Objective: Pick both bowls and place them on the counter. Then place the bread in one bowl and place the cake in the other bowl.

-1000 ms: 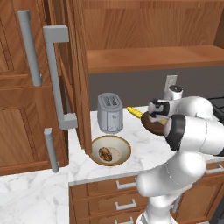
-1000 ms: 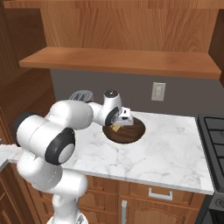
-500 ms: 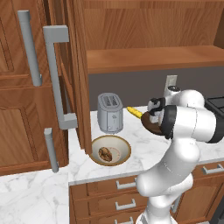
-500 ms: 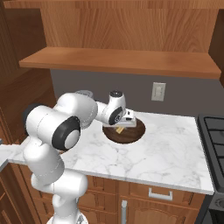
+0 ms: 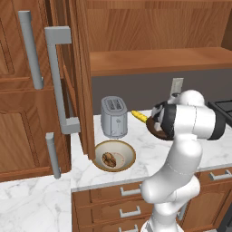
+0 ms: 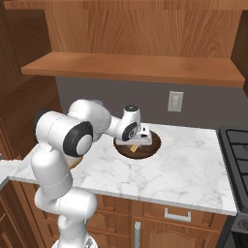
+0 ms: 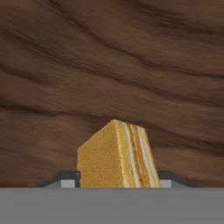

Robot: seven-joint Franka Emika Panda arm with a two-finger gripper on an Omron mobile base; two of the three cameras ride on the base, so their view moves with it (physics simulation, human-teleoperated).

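Note:
The dark wooden bowl (image 6: 147,151) stands on the marble counter (image 6: 169,169) near the back wall. My gripper (image 6: 135,144) reaches down into it, and the tan layered cake (image 6: 132,148) sits between the fingers just above the bowl's floor. In the hand view the cake (image 7: 116,155) stands corner-on between both fingertips (image 7: 70,180), with wood grain behind it. The beige bowl (image 5: 129,152) sits at the counter's left end with the knobbly brown bread (image 5: 109,159) inside. From the left base view the arm hides most of the wooden bowl (image 5: 154,131).
A silver toaster (image 5: 113,117) stands behind the beige bowl, with a yellow cylinder (image 5: 139,117) lying to its right. An open tall cabinet door (image 5: 68,90) borders the counter's left end. A stove (image 6: 237,155) lies at the right. A wooden shelf (image 6: 131,70) hangs overhead.
The arm's elbow has swung and the hand has turned a little over the wooden bowl. The cake stays between the fingers. Both bowls and the bread have not moved.

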